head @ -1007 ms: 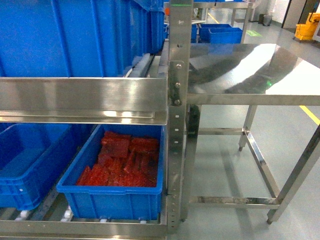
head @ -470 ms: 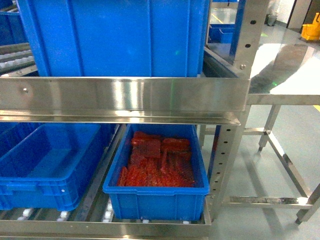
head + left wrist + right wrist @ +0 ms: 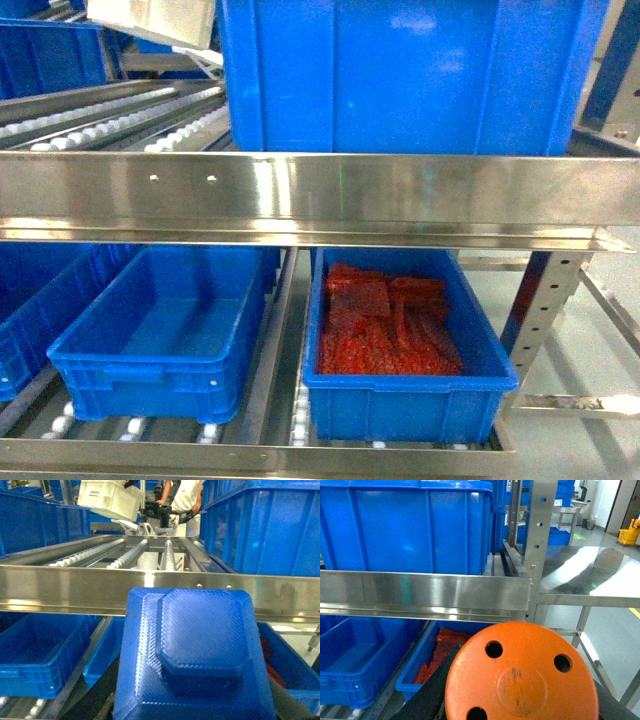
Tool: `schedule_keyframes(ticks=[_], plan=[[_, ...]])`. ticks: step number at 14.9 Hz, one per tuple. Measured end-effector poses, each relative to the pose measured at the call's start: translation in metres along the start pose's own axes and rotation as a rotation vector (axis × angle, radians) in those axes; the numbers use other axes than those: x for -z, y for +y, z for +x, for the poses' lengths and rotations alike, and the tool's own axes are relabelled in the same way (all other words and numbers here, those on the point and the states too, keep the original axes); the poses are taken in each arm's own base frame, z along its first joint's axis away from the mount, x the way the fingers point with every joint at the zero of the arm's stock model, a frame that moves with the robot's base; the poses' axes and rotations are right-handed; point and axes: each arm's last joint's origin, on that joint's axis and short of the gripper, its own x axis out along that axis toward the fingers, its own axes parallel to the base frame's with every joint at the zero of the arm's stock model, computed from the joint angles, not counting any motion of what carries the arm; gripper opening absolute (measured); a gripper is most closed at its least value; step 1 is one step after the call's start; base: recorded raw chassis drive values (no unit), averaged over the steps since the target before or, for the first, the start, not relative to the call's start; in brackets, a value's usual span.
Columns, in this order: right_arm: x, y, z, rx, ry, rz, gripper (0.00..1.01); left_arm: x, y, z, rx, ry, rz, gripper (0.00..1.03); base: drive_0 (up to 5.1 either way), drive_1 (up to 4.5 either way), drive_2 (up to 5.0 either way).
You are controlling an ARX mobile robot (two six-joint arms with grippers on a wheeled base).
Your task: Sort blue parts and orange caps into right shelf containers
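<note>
The robot stands in front of a steel roller shelf. In the left wrist view a blue part, a blocky piece with an eight-sided raised top, fills the space right in front of the camera, where the left gripper should be; the jaws themselves are hidden behind it, so I cannot tell if they are clamped on it. In the right wrist view an orange cap, round with three holes visible, sits in the same way just before the right gripper, with a dark finger showing at its left edge; the state of these jaws is also not clear. Beyond both parts, on the upper level, stands a large deep blue crate. Below the steel rail, on the lower rollers, a shallow blue bin is next to a second bin that holds red pieces. Far behind, a white box is seen near a person.
</note>
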Motion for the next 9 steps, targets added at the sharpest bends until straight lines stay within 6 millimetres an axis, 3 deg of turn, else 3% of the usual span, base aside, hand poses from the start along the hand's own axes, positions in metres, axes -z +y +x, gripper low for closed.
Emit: schedule_keyframes(ticks=[9], plan=[[0.0001, 0.0, 0.0, 0.0, 0.001, 0.0, 0.44, 0.0001, -0.0001, 0.0, 0.002, 0.001, 0.0, 0.43, -5.1, 2.37, 2.4]])
